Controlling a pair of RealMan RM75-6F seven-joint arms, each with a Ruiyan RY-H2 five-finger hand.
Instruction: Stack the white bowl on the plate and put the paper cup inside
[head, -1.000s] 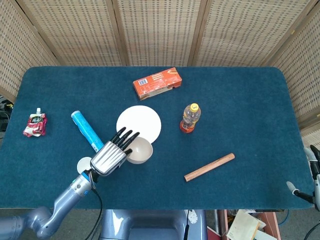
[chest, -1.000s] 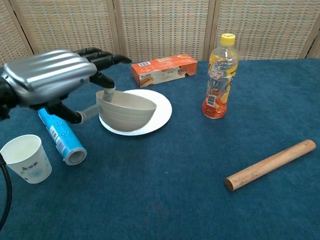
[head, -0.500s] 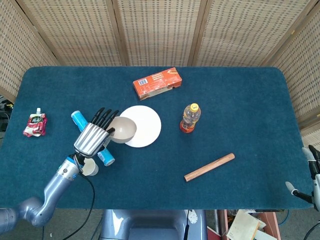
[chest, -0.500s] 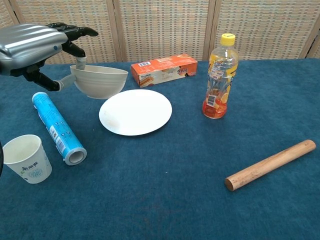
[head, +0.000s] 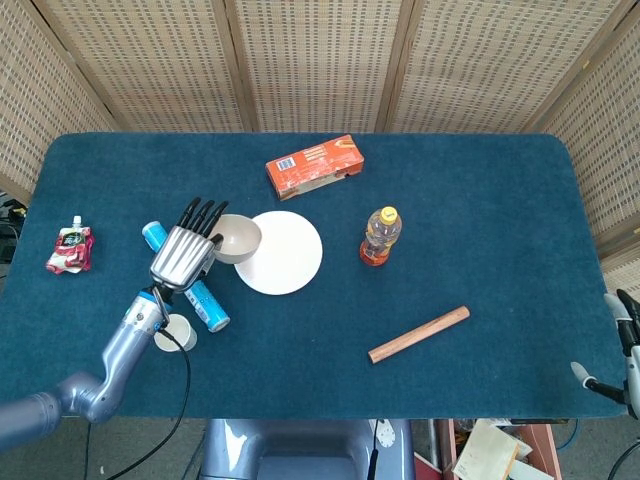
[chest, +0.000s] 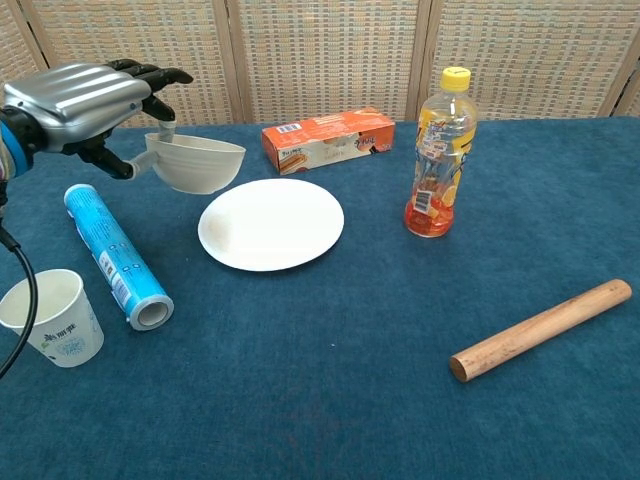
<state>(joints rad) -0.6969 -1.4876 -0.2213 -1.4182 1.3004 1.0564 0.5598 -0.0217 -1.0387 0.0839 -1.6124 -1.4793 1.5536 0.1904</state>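
Bowl (chest: 196, 163) lifted, carried left off plate (chest: 271, 223) | left hand (chest: 82, 95) pinching rim | stacking undone | cup (chest: 52, 318) untouched | right hand barely visible, likely idle.

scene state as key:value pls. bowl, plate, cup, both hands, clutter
white bowl: lifted off the table, tilted, pinched at its rim by the left robot hand, left of the plate
plate: flat on the table, nothing on it
paper cup: upright, near left corner, nothing visible inside
right robot hand: partly in view at far right
clutter: blue tube lying beside the cup; orange box; drink bottle upright; wooden stick; red pouch at far left
task: bowl not yet on plate
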